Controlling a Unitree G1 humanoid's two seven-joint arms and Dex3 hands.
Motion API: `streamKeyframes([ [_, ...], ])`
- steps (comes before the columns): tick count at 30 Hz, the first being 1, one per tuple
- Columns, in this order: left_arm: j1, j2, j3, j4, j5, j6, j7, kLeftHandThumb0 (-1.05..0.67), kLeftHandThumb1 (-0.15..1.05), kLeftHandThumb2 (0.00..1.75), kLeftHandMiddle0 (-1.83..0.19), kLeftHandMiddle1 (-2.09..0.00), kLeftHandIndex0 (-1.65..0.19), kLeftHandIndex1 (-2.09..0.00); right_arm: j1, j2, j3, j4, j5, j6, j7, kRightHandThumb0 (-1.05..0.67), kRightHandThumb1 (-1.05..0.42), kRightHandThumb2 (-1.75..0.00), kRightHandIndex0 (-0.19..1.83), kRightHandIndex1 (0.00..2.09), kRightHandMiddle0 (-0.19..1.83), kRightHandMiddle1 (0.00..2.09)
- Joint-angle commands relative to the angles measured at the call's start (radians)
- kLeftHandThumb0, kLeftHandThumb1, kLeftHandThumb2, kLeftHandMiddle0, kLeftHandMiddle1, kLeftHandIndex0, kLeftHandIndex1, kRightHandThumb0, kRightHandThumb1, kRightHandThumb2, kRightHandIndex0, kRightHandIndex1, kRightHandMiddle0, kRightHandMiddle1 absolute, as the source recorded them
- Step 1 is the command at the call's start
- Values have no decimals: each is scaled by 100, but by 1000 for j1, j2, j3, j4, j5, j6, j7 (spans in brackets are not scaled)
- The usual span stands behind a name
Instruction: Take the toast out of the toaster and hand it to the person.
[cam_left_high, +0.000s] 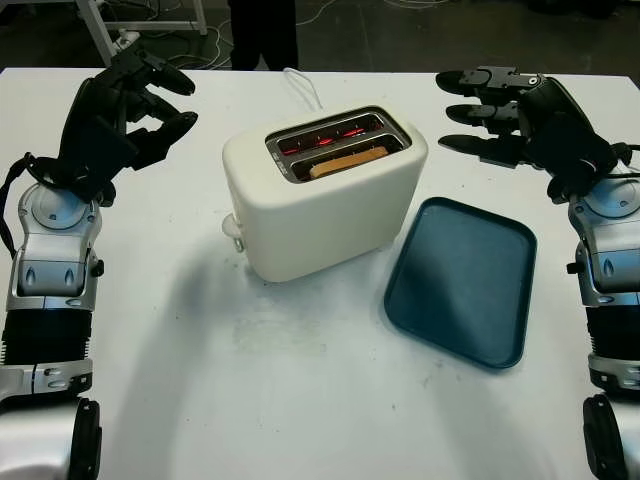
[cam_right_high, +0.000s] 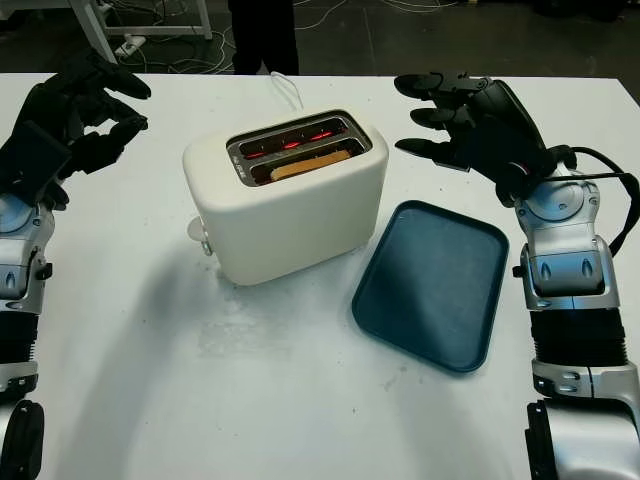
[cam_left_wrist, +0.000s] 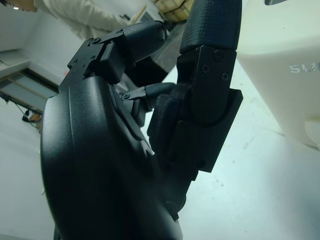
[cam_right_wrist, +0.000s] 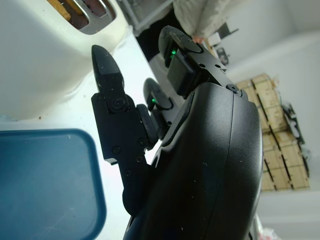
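1. The toast (cam_left_high: 349, 160) sits low in the front slot of the cream toaster (cam_left_high: 320, 205), near the middle of the white tabletop (cam_left_high: 300, 390). The slots glow red inside (so they are hot).
2. The right hand (cam_left_high: 500, 110) is up beside the toaster near the far right edge, open and holding nothing. The left hand (cam_left_high: 125, 110) is by the far left edge, mostly closed.
3. To do this well, bring the fingers straight down over the front slot, pinch just the top of the toast, and stay off the metal.
4. A blue tray (cam_left_high: 465, 285) lies right of the toaster. A person (cam_left_high: 262, 30) stands past the far edge.
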Motion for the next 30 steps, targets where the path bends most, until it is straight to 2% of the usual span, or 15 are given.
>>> streamKeyframes([
  [1,0,0,3,3,1,-8,3,-105,92,22,-29,-149,-32,-137,-12,7,2,-8,8,-2,-4,-33,-87,0,64,0,59,0],
  [30,-1,3,4,8,4,-19,4,-105,92,23,-28,-150,-30,-139,-12,1,6,-14,3,1,0,-33,-88,0,63,1,59,1],
])
